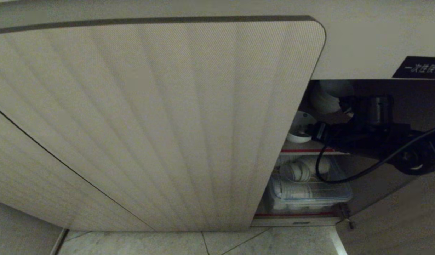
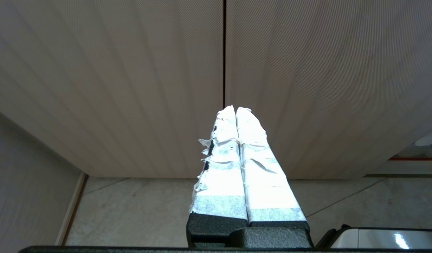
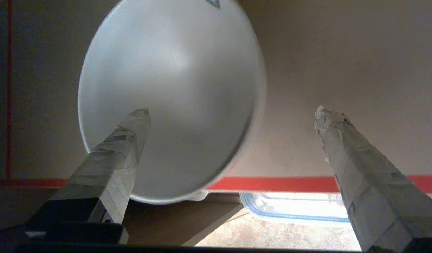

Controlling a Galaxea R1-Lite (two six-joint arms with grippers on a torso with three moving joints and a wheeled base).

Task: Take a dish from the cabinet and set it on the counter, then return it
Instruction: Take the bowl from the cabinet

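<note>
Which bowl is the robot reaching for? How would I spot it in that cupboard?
Find the open gap beside the big ribbed cabinet door. On the upper red-edged shelf sits one small white dish, just ahead of the right tool, whose fingers are spread. It stands loose, unlike the white cups packed in the clear tub below.

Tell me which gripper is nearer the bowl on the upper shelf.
Right. The right gripper is open inside the cabinet with the bowl at its fingers; the left gripper is outside, facing the closed doors.
</note>
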